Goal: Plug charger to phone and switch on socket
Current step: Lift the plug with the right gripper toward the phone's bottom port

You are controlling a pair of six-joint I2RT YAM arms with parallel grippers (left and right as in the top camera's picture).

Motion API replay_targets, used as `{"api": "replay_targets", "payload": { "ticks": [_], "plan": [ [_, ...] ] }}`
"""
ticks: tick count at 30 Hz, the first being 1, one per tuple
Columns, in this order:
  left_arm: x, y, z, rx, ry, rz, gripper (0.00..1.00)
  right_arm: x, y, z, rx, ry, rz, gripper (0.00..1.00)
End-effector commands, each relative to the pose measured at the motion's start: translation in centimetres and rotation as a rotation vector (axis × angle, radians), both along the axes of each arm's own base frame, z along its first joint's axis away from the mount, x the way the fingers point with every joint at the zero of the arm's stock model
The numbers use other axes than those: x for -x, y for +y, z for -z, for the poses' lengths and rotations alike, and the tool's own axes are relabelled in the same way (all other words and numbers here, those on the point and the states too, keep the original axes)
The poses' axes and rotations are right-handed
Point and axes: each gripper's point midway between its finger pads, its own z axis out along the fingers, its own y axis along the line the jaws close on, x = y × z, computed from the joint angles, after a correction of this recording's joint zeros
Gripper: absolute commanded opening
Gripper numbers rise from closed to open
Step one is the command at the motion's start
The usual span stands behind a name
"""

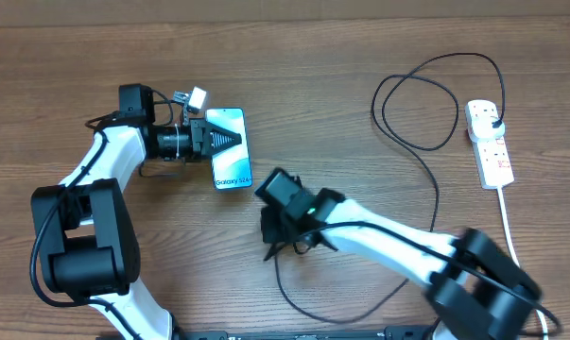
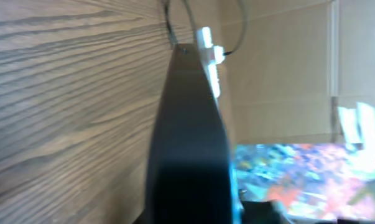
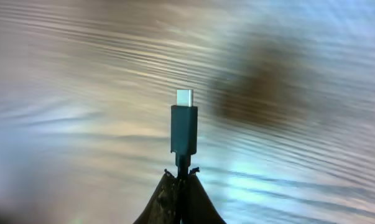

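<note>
The right end effector (image 3: 180, 186) is closed on the charger (image 3: 184, 127), pinching it just below the connector body. Nearly the whole connector and its bare metal tip stick out past the fingertips. The left end effector (image 1: 220, 140) grips the phone (image 1: 232, 151) by its edge, holding it above the tabletop (image 1: 360, 57) with its screen lit.

The phone's near short edge sits near the right end effector but apart from it, so the insertion looks not yet begun. The socket (image 1: 490, 142) is well apart, on the far side of the right arm, with the plug head (image 1: 493, 119) seated in it.

The grip is low on the connector, so a slightly skewed approach could pivot the tip between the fingers and jam it against the phone's edge. If the left end effector is not holding firmly, that push would slide the phone. The slack cable looping beside the right arm could also snag and tug the connector off line.
</note>
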Motion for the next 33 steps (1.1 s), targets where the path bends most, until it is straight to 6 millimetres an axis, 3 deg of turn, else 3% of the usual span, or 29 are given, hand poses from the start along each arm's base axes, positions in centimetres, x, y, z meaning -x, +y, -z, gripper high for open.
{"api": "replay_targets", "payload": {
  "ticks": [1, 4, 11, 23, 33],
  "plan": [
    [0.5, 0.8, -3.0, 0.163, -0.03, 0.006, 0.04, 1.8, 2.9, -5.5, -0.233, -0.026, -0.234, 0.04],
    [0.9, 1.6, -3.5, 0.201, -0.025, -0.007, 0.04, 3.1, 4.3, -7.1, -0.331, -0.046, -0.37, 0.04],
    [2.2, 2.4, -5.2, 0.292, -0.107, -0.011, 0.04, 4.1, 6.4, -6.8, -0.434, -0.117, -0.412, 0.04],
    [1.7, 2.5, -4.9, 0.258, -0.176, -0.001, 0.04, 2.2, 6.6, -6.8, -0.44, -0.229, -0.367, 0.04],
    [1.0, 2.6, -4.5, 0.212, -0.252, 0.011, 0.04, -0.4, 5.9, -6.4, -0.369, -0.292, -0.226, 0.04]
  ]
}}
